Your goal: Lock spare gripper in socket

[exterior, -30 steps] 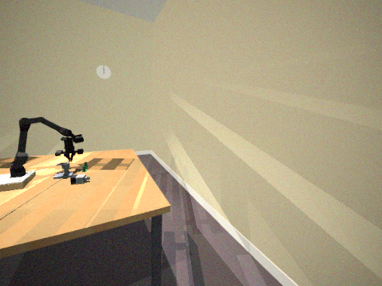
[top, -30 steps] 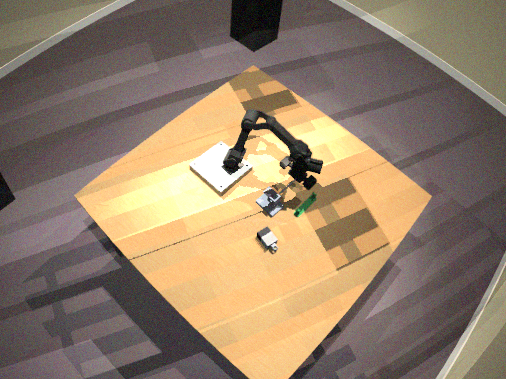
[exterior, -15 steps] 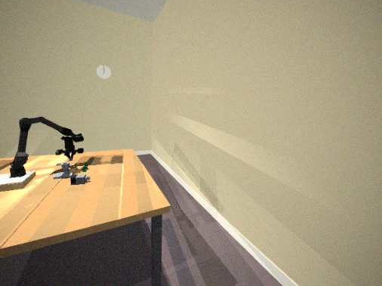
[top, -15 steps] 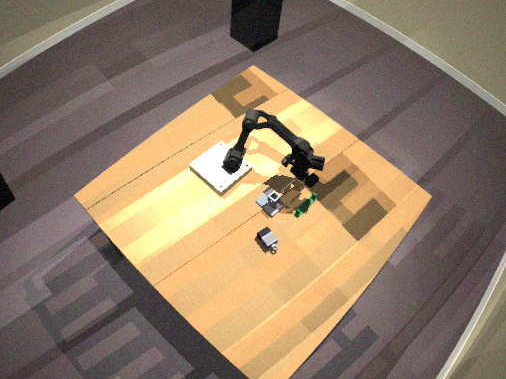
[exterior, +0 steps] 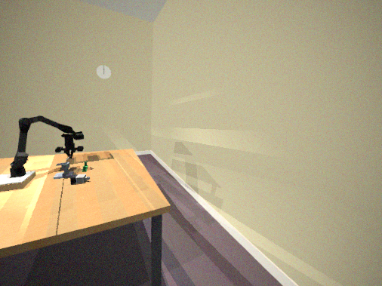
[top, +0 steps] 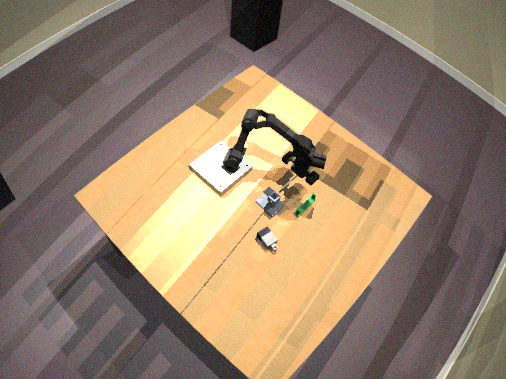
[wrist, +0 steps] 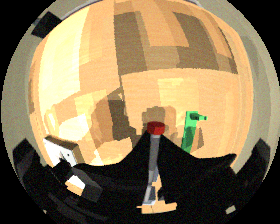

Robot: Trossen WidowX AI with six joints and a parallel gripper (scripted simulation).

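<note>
My gripper (top: pixel 298 174) (exterior: pixel 70 156) (wrist: pixel 150 133) is shut on the lock pin (top: pixel 288 183) (wrist: pixel 154 150), a thin grey rod with a red head that shows in the wrist view. The rod slants from the fingers down towards the mount (top: pixel 273 209) (exterior: pixel 58 176), a grey block with an upright socket (top: pixel 273 196) (exterior: pixel 65 165). Whether the pin's far end is inside the socket or just outside it I cannot tell. The spare gripper (top: pixel 268 237) (exterior: pixel 80 179), a light grey block with a dark end and a small spigot, lies on the table apart from the mount.
A green bracket (top: pixel 306 205) (exterior: pixel 85 167) (wrist: pixel 189 130) stands on the wooden table (top: pixel 225 253) (exterior: pixel 109 195) beside the mount, close to my gripper. My arm's white base plate (top: pixel 207 174) (wrist: pixel 54 147) is on the mount's other side. Patches of shadow cross the table.
</note>
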